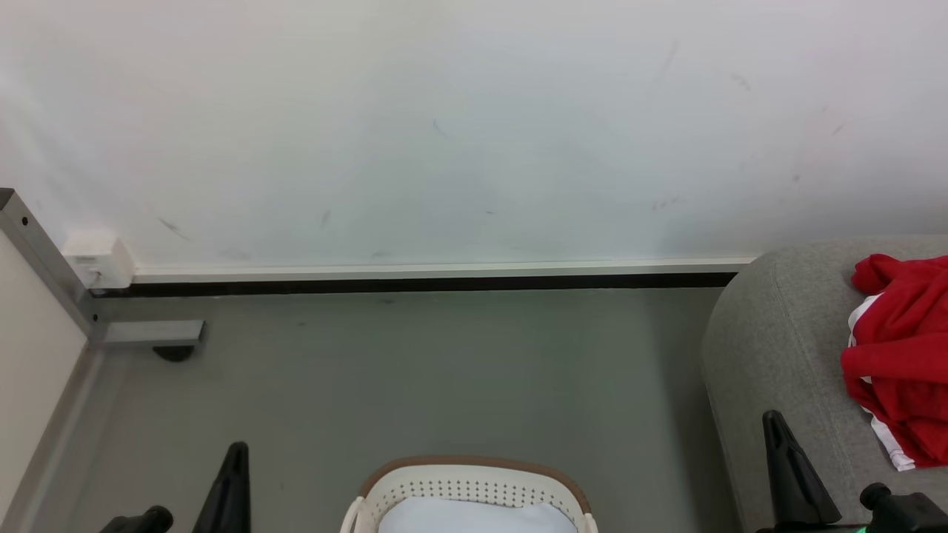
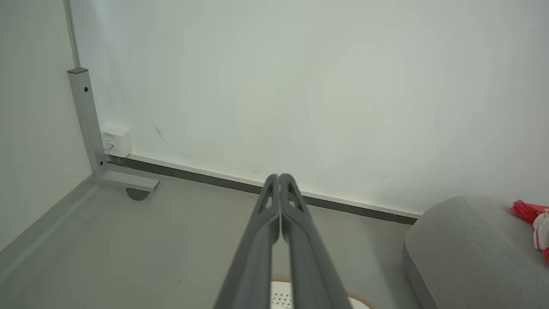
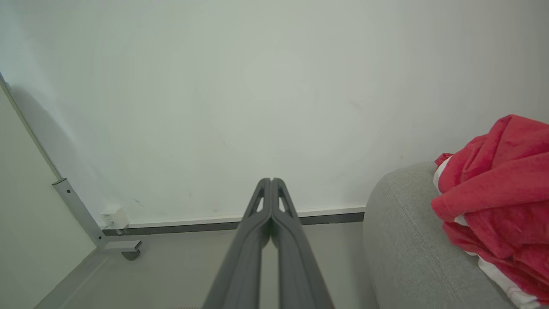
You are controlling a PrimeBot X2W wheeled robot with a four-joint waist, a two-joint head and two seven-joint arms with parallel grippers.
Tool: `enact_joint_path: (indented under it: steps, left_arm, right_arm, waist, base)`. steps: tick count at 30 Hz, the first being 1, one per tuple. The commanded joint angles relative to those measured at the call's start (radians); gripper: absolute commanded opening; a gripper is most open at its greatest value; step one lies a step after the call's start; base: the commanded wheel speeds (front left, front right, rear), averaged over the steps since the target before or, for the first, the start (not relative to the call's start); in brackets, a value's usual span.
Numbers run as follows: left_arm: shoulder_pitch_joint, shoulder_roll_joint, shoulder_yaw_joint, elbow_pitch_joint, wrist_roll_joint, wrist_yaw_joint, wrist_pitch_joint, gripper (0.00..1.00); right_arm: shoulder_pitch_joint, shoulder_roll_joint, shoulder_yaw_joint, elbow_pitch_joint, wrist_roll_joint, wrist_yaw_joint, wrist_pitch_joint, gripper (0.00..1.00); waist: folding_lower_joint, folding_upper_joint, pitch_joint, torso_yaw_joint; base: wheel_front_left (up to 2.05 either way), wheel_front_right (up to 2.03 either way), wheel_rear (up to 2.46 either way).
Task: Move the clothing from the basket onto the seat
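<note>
Clothing (image 1: pixel 900 355) is heaped on the seat (image 1: pixel 778 348); a pale pad (image 1: pixel 474 516) is seen in the basket (image 1: pixel 466 488). Left claw (image 2: pixel 279 176) and right claw (image 3: pixel 271 180) are pressed together, empty.

Left tool (image 2: pixel 279 177), right tool (image 3: pixel 271 180), both closed

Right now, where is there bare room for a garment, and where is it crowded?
Bare: the strip of the seat between its left edge and the clothing; the floor between the basket and the baseboard. Crowded: the seat's right part, under the clothing.
</note>
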Motion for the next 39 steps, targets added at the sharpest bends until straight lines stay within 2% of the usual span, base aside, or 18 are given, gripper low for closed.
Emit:
enact_joint_path:
  steps: [1,18,39]
  left_arm:
    - [-0.026,0.004,0.009,-0.01,-0.045,-0.006,0.01,0.0]
    - [-0.057,-0.01,0.033,0.012,-0.325,-0.02,0.083,0.0]
    - [-0.092,-0.025,0.06,0.038,-0.606,-0.035,0.161,0.0]
  right_arm:
    - [-0.019,-0.006,-0.007,-0.012,0.049,0.0,0.008,0.0]
    - [-0.046,-0.021,-0.032,0.011,0.343,0.0,0.071,0.0]
    - [-0.067,-0.029,-0.064,0.032,0.628,-0.001,0.14,0.0]
  waist:
    - [0.0,-0.0001,0.0,0.0]
    - [0.0,-0.0001,0.003,0.0]
    - [0.0,-0.0001,0.007,0.0]
  base:
    - [0.0,0.0,0.0]
    - [0.0,0.0,0.0]
    - [0.0,0.0,0.0]
